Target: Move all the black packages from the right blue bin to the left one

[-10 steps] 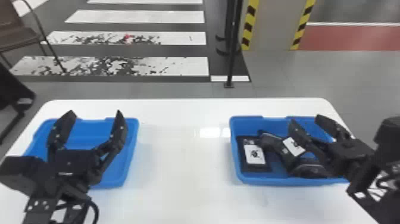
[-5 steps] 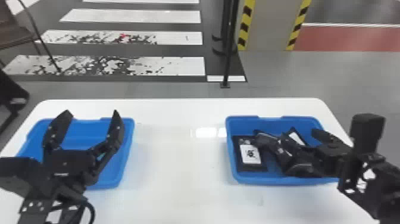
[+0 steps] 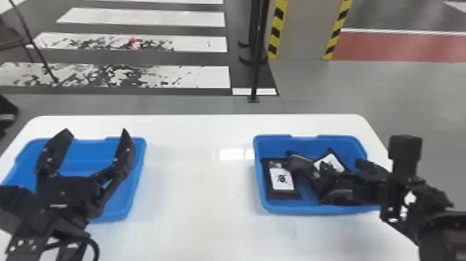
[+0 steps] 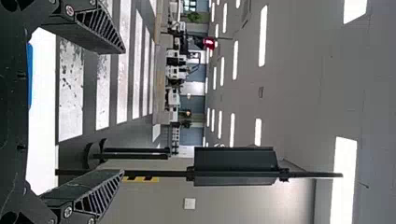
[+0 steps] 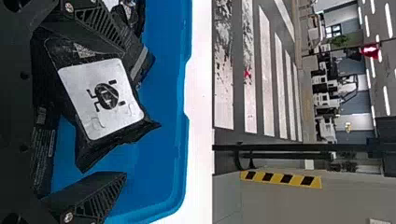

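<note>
Reaching in over the right blue bin, a rectangular open plastic tub (image 3: 312, 210), the right gripper (image 3: 329, 161) holds its two flat black fingers wide apart. Between those fingers, as the right wrist view shows, lies a black plastic package with a white label and a dark printed figure (image 5: 105, 100), tilted across the bin; one finger overlaps its edge in that view, and whether they touch I cannot tell. Just beside that same finger, another dark package with a grey band (image 5: 140, 63) sits partly covered. A flat black package with a white label (image 3: 281, 180) lies in the same bin to the left of the right gripper, near the bin's left wall, while a dark rounded package (image 3: 338, 198) rests under the claw's near side, partly hidden by it. Well apart, on the other side of the white smooth-topped table (image 3: 194, 194), the left gripper (image 3: 97, 131) stands wide too, with nothing between its fingers. The left blue bin, a matching plastic tub (image 3: 138, 180), shows behind and around that claw in the head view. Beyond both claws, past the table's far edge, a thin black upright pole (image 3: 258, 69) stands beside broad white floor stripes (image 3: 194, 76).
</note>
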`<action>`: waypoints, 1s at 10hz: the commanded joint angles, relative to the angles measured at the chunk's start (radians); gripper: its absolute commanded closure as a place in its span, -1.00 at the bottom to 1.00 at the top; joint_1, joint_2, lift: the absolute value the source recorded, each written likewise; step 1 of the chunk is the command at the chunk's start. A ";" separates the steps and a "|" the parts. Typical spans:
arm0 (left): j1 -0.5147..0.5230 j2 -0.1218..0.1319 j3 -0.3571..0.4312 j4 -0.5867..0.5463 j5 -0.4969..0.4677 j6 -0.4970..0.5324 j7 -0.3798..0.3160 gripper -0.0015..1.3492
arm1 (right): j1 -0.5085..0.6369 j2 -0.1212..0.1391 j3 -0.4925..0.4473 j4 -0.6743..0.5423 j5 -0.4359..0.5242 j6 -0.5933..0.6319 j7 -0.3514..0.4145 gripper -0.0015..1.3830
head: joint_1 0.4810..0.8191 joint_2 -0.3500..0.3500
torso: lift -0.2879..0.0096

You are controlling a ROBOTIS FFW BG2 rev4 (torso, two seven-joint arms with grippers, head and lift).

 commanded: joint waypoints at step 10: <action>-0.002 0.006 -0.018 0.027 0.008 -0.012 -0.008 -0.79 | -0.100 -0.037 0.097 0.178 -0.172 -0.003 0.045 0.69 | 0.27 -0.05 | -0.10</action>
